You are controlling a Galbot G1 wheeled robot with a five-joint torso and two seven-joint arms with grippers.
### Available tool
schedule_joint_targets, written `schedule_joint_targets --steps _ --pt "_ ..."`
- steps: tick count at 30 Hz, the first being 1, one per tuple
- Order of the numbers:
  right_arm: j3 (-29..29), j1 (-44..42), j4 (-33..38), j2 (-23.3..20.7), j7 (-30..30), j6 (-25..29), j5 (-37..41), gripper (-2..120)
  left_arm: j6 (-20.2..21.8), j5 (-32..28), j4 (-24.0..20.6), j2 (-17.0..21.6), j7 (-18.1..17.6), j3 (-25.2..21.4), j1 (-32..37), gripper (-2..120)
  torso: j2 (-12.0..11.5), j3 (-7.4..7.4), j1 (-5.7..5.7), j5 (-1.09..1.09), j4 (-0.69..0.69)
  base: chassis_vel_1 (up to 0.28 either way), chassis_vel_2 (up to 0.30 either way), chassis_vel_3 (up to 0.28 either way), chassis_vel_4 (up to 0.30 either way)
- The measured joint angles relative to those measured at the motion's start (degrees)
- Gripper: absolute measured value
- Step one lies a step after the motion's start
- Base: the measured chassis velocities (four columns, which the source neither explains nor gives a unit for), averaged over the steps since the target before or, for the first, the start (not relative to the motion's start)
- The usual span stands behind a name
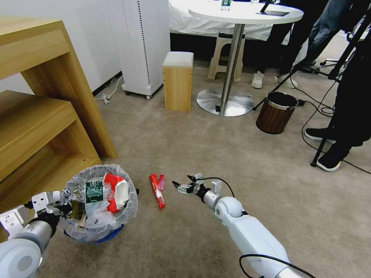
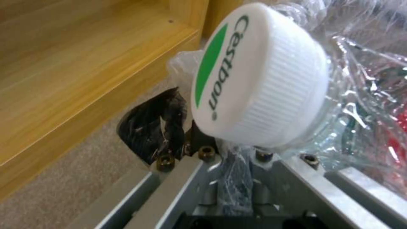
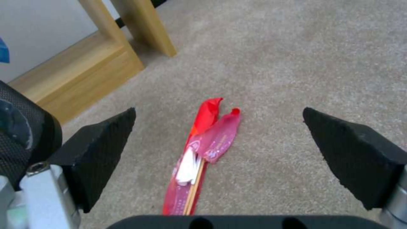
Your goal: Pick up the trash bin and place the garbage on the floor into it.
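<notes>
The trash bin (image 1: pixel 110 236), blue with a crinkled clear liner (image 2: pixel 360 105), stands at the lower left on the beige floor (image 1: pixel 232 154). It holds garbage: a clear bottle (image 1: pixel 83 192) whose white cap (image 2: pixel 263 76) sits close to the left wrist camera, a red carton (image 1: pixel 114 189) and papers. My left gripper (image 1: pixel 58 204) is shut on the bin's rim and liner. A red wrapper (image 1: pixel 157 190) (image 3: pixel 203 149) with a wooden stick (image 3: pixel 194 187) lies on the carpet just right of the bin. My right gripper (image 1: pixel 178 185) (image 3: pixel 218 111) hangs open just right of the wrapper, which shows between its fingers in the wrist view.
A wooden shelf unit (image 1: pixel 38 116) stands close behind the bin on the left. Farther off are a wooden stool (image 1: pixel 177 81), a round table's metal base (image 1: pixel 224 102), a brown wood-grain bin (image 1: pixel 276 112), tripod legs, cables and people's feet at the right.
</notes>
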Motion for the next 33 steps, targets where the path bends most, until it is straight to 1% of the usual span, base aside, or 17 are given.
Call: schedule_joint_targets --steps 7,15,21,27,33 --pt "-0.1 -0.2 -0.5 0.0 -0.1 0.5 0.0 100 0.0 0.1 0.0 0.0 0.0 0.2 -0.2 1 0.0 0.0 0.0 0.0 0.0 -0.107 0.093 0.106 -0.113" --pt "-0.1 -0.3 -0.8 0.1 -0.2 1.1 -0.1 100 0.0 0.5 0.8 0.2 0.0 0.0 -0.5 1 0.0 0.01 0.0 0.01 0.0 -0.213 0.223 0.222 -0.224" --pt "-0.3 -0.2 -1.6 0.4 -0.2 3.2 -0.3 100 0.0 1.7 0.3 -0.6 0.3 0.7 -0.2 1 0.0 0.02 0.0 0.0 -0.01 -0.174 0.191 0.18 -0.165" --pt "-0.5 -0.6 -1.7 0.5 -0.2 3.9 -0.5 100 -0.1 1.8 0.4 -0.4 0.5 0.2 0.0 1 0.0 0.0 0.0 0.0 -0.01 -0.041 0.026 0.023 -0.033" --pt "-0.3 -0.9 -1.3 0.4 -0.1 4.0 -0.8 100 -0.1 0.5 2.2 0.8 0.2 -2.8 0.5 1 0.0 0.0 0.0 0.0 0.01 0.0 0.0 0.0 0.0"
